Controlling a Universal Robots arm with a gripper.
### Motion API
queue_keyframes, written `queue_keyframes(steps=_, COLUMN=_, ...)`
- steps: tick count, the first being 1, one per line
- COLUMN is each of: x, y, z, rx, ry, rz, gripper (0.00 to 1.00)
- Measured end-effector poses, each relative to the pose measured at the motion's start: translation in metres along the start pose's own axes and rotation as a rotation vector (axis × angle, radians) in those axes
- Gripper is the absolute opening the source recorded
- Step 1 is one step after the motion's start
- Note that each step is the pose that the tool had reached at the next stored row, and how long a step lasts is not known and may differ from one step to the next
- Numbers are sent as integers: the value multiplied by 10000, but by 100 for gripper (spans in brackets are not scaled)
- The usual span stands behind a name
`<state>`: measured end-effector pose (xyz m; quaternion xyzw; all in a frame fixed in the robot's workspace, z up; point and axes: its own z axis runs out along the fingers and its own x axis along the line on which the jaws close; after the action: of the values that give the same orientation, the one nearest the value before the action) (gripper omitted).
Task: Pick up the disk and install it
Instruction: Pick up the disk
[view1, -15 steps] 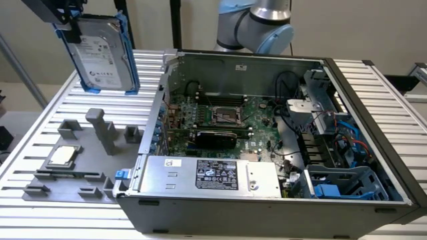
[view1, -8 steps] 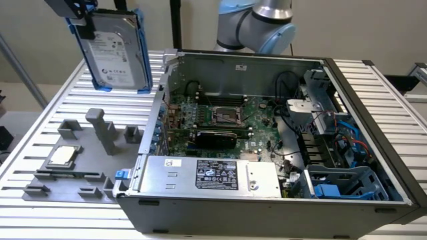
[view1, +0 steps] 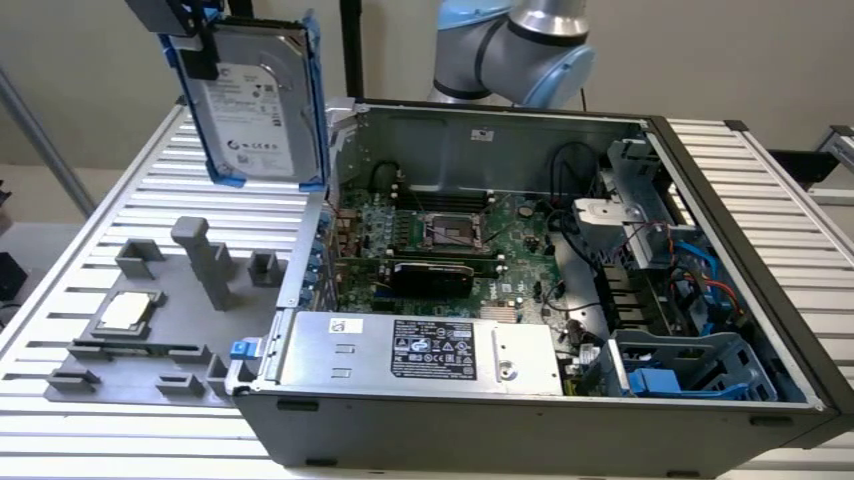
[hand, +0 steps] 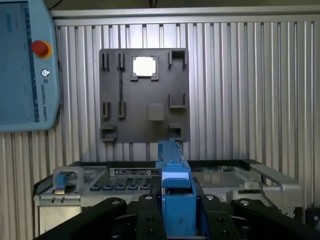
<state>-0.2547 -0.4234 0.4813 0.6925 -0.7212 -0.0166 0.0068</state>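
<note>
The disk (view1: 254, 100), a silver-grey hard drive with a white label in a blue carrier frame, hangs upright in the air above the slatted table at the exterior view's upper left, beside the open computer case (view1: 534, 420). My gripper (view1: 198, 50) is shut on its upper edge. In the wrist view the blue carrier edge of the disk (hand: 176, 195) sits clamped between the black fingers (hand: 145, 215) of my gripper (hand: 177, 220).
A grey fixture plate (view1: 160, 340) with upright holders lies on the table below the disk, with a small silver chip (view1: 124, 312) on it. Inside the case are the motherboard (view1: 441, 240), a silver power supply (view1: 414, 350) and a blue drive bay (view1: 681, 370). A teach pendant (hand: 25, 65) lies nearby.
</note>
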Motion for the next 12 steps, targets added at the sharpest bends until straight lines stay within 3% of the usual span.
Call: queue_keyframes(steps=12, x=203, y=-497, z=-56, rx=-38, ry=3, rz=0, gripper=0)
